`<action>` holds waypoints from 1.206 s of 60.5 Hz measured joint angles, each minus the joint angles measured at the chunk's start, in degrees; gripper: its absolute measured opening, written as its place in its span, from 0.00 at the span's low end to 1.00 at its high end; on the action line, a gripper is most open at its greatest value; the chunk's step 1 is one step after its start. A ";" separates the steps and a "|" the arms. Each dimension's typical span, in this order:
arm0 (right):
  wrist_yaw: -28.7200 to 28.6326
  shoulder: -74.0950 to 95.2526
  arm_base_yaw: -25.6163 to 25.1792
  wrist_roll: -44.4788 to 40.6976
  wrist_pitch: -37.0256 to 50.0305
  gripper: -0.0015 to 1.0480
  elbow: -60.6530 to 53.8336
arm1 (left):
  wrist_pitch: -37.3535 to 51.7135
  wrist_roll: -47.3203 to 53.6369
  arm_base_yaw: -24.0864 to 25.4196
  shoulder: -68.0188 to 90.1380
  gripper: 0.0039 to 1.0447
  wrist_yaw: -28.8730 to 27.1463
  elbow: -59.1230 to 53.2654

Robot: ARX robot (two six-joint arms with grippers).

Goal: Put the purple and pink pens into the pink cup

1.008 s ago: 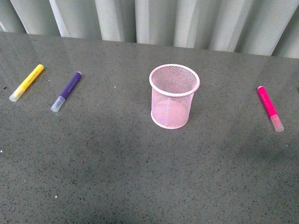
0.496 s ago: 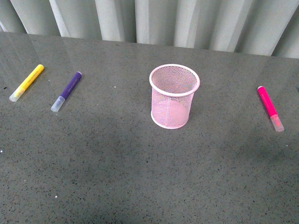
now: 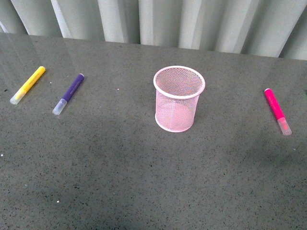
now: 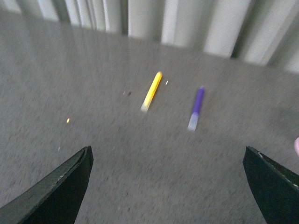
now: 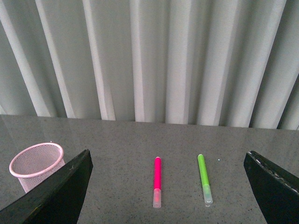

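Bright colours on a dark counter (image 3: 120, 163)
The counter is dark grey flecked with pale specks, and the curtain (image 3: 163, 21) behind is pale grey-white in vertical folds. The cup (image 3: 178, 99) is pale pink wire mesh with a solid pink rim. The purple pen (image 3: 68, 93), pink pen (image 3: 277, 111) (a hot magenta), yellow pen (image 3: 28, 85) and green pen (image 5: 203, 179) each end in a pale, see-through cap. The left end effector (image 4: 167, 149) and right end effector (image 5: 168, 152) show black fingers.
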 joint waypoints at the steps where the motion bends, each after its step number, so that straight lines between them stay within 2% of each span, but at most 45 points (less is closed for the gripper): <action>1: -0.02 0.00 0.00 0.00 0.00 0.93 0.00 | -0.02 -0.96 -0.28 1.46 0.94 0.07 0.00; 7: -0.02 0.02 0.00 -0.02 0.00 0.93 0.00 | 2.51 -3.30 -0.17 8.48 0.94 1.09 0.90; 14: -0.02 0.02 0.00 0.00 0.00 0.93 0.00 | 8.44 -3.69 1.88 20.00 0.94 5.27 4.28; 20: 0.00 0.00 0.00 -0.02 0.00 0.93 0.00 | 13.99 -2.40 3.74 33.83 0.94 9.18 10.19; 26: -0.02 0.00 0.00 0.00 0.00 0.93 0.00 | 15.15 -1.05 4.74 46.99 0.94 11.58 18.16; 31: 0.00 0.00 0.00 0.00 0.00 0.93 0.00 | 14.99 -0.70 5.14 57.46 0.94 12.98 26.18; 35: 0.00 0.00 0.00 -0.02 0.00 0.93 0.00 | 14.40 -2.03 5.70 65.00 0.94 16.85 33.20; 38: 0.00 0.00 0.00 0.00 0.00 0.93 0.00 | 14.53 -2.21 5.81 68.78 0.94 16.39 37.09; 41: -0.02 0.00 0.00 -0.02 0.00 0.93 0.00 | 12.72 -2.38 5.88 72.94 0.94 16.65 41.97; 45: 0.00 0.00 0.00 0.00 0.00 0.93 0.00 | 8.90 -1.40 5.99 77.94 0.94 19.80 47.93; 59: 0.00 0.00 0.00 -0.02 0.00 0.93 0.00 | 2.86 6.16 4.55 90.29 0.94 21.42 58.40; 73: -0.02 0.00 0.00 -0.02 0.00 0.93 0.00 | 1.92 10.84 2.05 99.67 0.94 22.73 64.41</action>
